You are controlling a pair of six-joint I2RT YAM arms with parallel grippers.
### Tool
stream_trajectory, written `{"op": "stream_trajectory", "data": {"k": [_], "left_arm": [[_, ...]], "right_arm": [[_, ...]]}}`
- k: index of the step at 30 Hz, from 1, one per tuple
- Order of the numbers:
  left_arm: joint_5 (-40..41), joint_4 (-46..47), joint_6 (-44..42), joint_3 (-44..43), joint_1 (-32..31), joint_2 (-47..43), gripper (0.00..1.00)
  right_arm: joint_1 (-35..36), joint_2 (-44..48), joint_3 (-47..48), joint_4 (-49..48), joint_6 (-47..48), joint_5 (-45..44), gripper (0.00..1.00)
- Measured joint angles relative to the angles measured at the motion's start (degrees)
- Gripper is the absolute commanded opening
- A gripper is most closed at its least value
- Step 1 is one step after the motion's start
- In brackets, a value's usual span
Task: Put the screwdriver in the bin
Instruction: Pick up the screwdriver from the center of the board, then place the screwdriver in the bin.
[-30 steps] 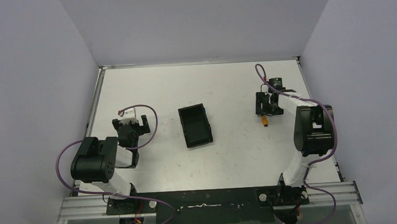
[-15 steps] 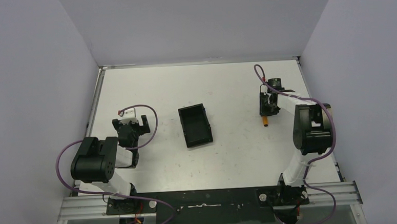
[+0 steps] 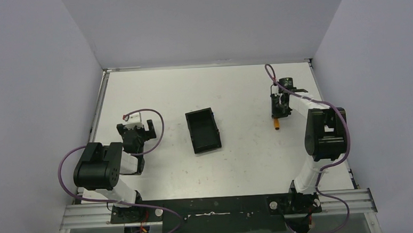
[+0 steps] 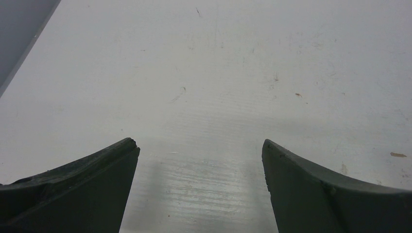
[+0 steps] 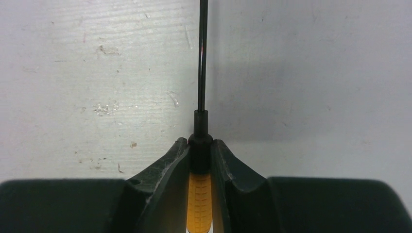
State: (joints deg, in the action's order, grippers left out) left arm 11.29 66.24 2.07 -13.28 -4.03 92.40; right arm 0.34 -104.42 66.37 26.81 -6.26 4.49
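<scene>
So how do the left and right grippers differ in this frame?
The left gripper is open, with only bare table between its fingers; the right gripper is shut on the screwdriver at the top of its orange handle. The left gripper sits left of the bin, the right gripper well to its right. Both are black two-finger grippers low over the table.

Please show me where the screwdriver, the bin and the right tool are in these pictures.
screwdriver (image 5: 199, 204), right wrist view, on the orange handle.
bin (image 3: 203, 131), top external view, on its bare floor.
right tool (image 5: 200, 145), right wrist view, midway between its fingertips, shut on the screwdriver.
</scene>
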Motion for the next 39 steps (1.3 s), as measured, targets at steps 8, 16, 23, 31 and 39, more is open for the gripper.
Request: {"op": "stream_trajectory", "data": {"k": [8, 16, 23, 31, 39], "left_arm": [[0.00, 0.00, 0.00, 0.00, 0.00, 0.00, 0.97], [0.00, 0.00, 0.00, 0.00, 0.00, 0.00, 0.97], [0.00, 0.00, 0.00, 0.00, 0.00, 0.00, 0.97], [0.00, 0.00, 0.02, 0.00, 0.00, 0.00, 0.97], [0.00, 0.00, 0.00, 0.00, 0.00, 0.00, 0.97]], "right_arm": [[0.00, 3.02, 9.73, 7.06, 0.98, -0.20, 0.00], [0.00, 5.68, 23.61, 14.25, 1.27, -0.70, 0.00], [0.13, 5.68, 36.33, 20.61, 1.27, -1.84, 0.00], [4.09, 5.68, 43.93, 25.00, 0.76, -6.69, 0.00], [14.23, 5.68, 45.18, 26.95, -2.51, -11.37, 0.00]]}}
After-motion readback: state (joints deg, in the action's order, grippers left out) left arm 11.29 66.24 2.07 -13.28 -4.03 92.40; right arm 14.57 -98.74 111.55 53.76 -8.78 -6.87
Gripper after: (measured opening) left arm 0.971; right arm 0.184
